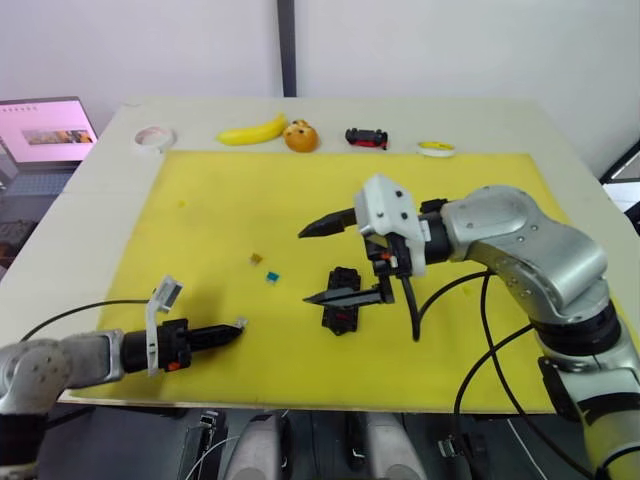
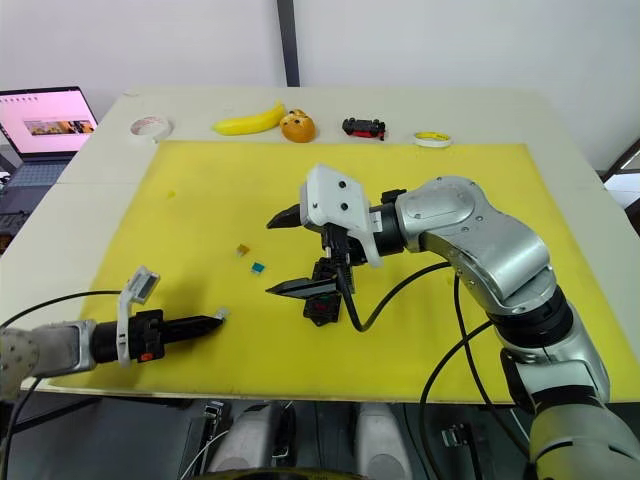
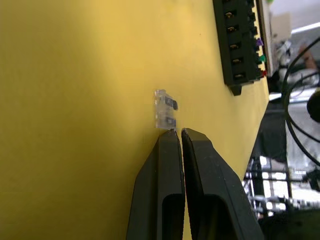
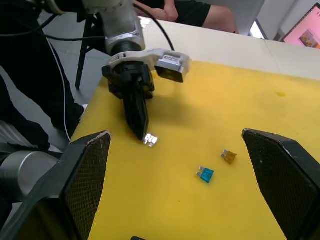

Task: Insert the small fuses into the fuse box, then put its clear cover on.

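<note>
The black fuse box (image 1: pixel 342 300) lies on the yellow mat (image 1: pixel 200 200) right of centre; in the left wrist view the fuse box (image 3: pixel 240 40) shows purple, green and red fuses along one side. My right gripper (image 1: pixel 325 262) hangs wide open just left of the box, above the mat. A brown fuse (image 1: pixel 257 259) and a teal fuse (image 1: pixel 272 276) lie loose to its left. My left gripper (image 1: pixel 240 325) is shut low near the front edge, with a grey-white fuse (image 3: pixel 165 110) lying on the mat right at its tips. The clear cover is out of view.
Along the table's far edge are a tape roll (image 1: pixel 154 138), a banana (image 1: pixel 253 131), an orange fruit (image 1: pixel 300 136), a black-and-red toy car (image 1: pixel 366 137) and a small yellow roll (image 1: pixel 436 148). A laptop (image 1: pixel 45 130) stands at far left. A person (image 4: pixel 200 12) sits beyond the table.
</note>
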